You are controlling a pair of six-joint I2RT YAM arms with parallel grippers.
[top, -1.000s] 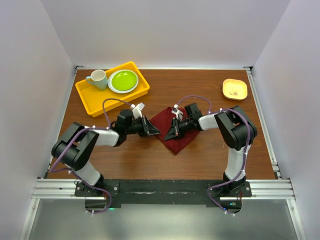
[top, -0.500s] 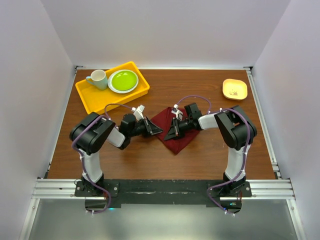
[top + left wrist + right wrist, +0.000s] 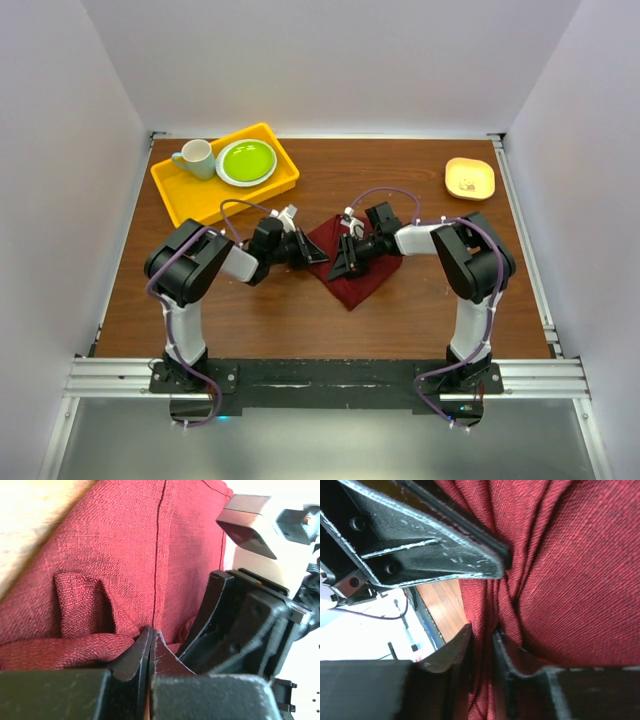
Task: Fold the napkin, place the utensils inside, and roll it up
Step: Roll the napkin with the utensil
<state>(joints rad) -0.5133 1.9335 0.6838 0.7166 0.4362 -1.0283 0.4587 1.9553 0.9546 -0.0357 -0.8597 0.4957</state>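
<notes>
L gripper: fingers pressed together, no gap btwn the tips. In the L wrist view they sit bottom ctr of frame, w/ a bunched fold of the napkin running into the tips from the left. The R wrist view shows that same tip at upper ctr w/ cloth creases fanning out from it, so it reads as pinched on the cloth.

R gripper: fingers a little apart, bottom ctr of its own view. A ridge of napkin fills the narrow gap & touches both inner faces. Can't tell if they squeeze it or just sit round it.

The two grippers are tip to tip, very close, L one reaching in from frame left, R one from frame right.

Top view: the dark red napkin lies on the brown wood table, just right of frame ctr. It's folded to a diamond-ish shape w/ one point toward the bottom of frame. Both grippers are over its upper-left part. In the L wrist view a seam line runs down the cloth, & a small flap stands turned up left of the tips.

Further out:
- Yellow tray, upper left of frame, well apart from the napkin. It holds a green plate & a pale mug side by side, mug on the left.
- Small pale yellow dish, upper right, on its own.
- Purple cables loop along both arms.
</notes>
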